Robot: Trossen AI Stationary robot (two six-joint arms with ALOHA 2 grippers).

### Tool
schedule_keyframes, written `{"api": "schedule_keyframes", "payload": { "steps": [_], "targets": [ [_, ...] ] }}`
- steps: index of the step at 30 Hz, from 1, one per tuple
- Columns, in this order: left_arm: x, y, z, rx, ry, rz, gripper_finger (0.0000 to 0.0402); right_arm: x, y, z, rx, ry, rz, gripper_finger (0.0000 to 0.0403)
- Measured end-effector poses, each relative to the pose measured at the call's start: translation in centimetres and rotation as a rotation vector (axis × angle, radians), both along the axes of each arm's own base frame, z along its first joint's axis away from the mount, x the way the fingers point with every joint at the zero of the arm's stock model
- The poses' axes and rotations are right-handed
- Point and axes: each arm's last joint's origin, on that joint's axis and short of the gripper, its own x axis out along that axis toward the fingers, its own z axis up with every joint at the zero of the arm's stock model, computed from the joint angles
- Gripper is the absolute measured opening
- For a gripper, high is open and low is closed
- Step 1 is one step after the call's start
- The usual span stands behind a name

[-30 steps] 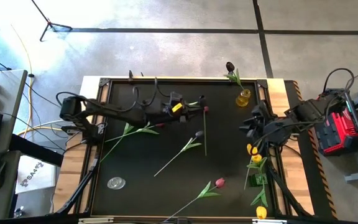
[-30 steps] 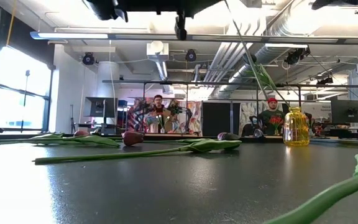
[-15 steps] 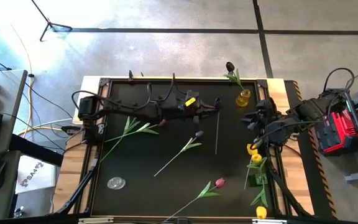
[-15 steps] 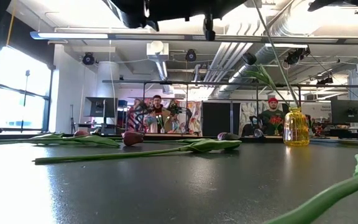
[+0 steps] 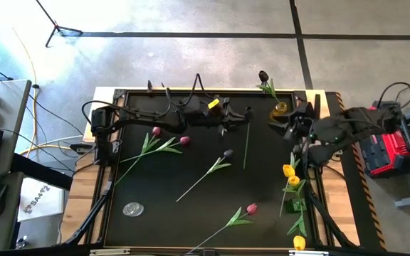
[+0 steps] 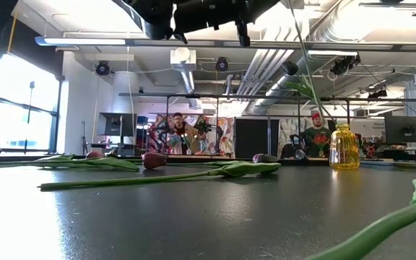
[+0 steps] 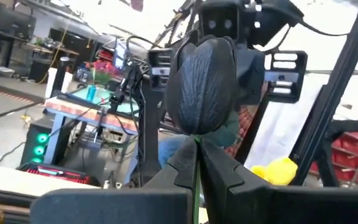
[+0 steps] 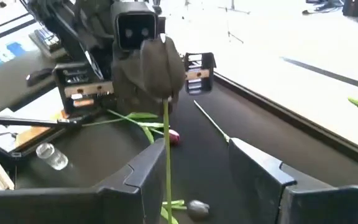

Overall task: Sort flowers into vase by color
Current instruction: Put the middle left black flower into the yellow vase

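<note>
My left gripper [image 5: 240, 116] reaches across the far part of the table and is shut on a near-black purple tulip [image 7: 201, 84]. Its thin green stem [image 5: 246, 146] hangs slanting toward the table. My right gripper [image 5: 280, 128] is open and faces it from the table's right, a short gap from the stem. In the right wrist view the tulip [image 8: 160, 62] shows just inside one finger [image 8: 145, 177]. The yellow vase [image 5: 280, 111] at the far right holds one dark tulip [image 5: 263, 75]. Pink tulips [image 5: 184, 141] and another dark tulip [image 5: 226, 153] lie flat on the mat. My left gripper pinches the dark tulip's stem [image 7: 196, 163] between its two fingers, right below the head. The fingers come level from the table's left. The head sits beyond the fingertips and the flower is lifted clear, its stem hanging below.
One yellow tulip stands in a green holder [image 5: 295, 206] at the right edge. A clear glass vase [image 5: 133, 209] stands near left. One pink tulip [image 5: 251, 209] lies near the front. People show in the room behind the table [image 6: 183, 130].
My left gripper has carried the dark tulip toward the table's right and far edge, its stem swinging along. My right gripper has moved toward the far edge, closer to the yellow vase and the held flower. A pink tulip head by the left arm has come into sight.
</note>
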Motion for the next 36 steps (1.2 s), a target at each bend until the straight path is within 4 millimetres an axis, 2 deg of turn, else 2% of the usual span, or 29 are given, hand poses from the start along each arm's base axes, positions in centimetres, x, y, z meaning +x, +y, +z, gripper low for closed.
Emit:
{"api": "schedule_keyframes", "payload": {
  "steps": [6, 12, 18, 23, 27, 31, 32, 36],
  "targets": [
    [0.0, 0.0, 0.0, 0.017, -0.008, 0.006, 0.0000, 3.2, -1.2, -0.8, 0.024, 0.077, 0.036, 0.0161],
    [-0.5, 0.6, 1.2, -0.005, -0.121, 0.025, 0.0000, 5.9, -2.2, -1.9, 0.041, 0.138, 0.064, 0.0161],
    [-0.5, 0.9, 1.1, -0.016, -0.117, 0.027, 0.0000, 7.4, -2.7, -2.0, 0.045, 0.114, 0.086, 0.0161],
    [-0.5, 1.0, 1.1, -0.015, -0.115, 0.026, 0.0000, 7.7, -3.0, -2.2, 0.055, 0.118, 0.076, 0.0157],
    [-0.6, 1.4, 1.1, -0.010, -0.114, 0.019, 0.0000, 7.6, -3.2, -2.1, 0.040, 0.108, 0.017, 0.0110],
    [-0.7, 1.7, 1.1, -0.024, -0.110, 0.027, 0.0000, 7.5, -3.5, -2.1, 0.026, 0.109, -0.020, 0.0023],
    [-0.7, 2.0, 1.0, -0.038, -0.106, 0.032, 0.0000, 7.5, -3.7, -2.1, 0.027, 0.112, -0.026, 0.0013],
    [-0.8, 3.4, 0.5, -0.152, -0.043, 0.058, 0.0013, 6.9, -4.3, -2.5, 0.040, 0.146, -0.134, 0.0011]
  ]
}}
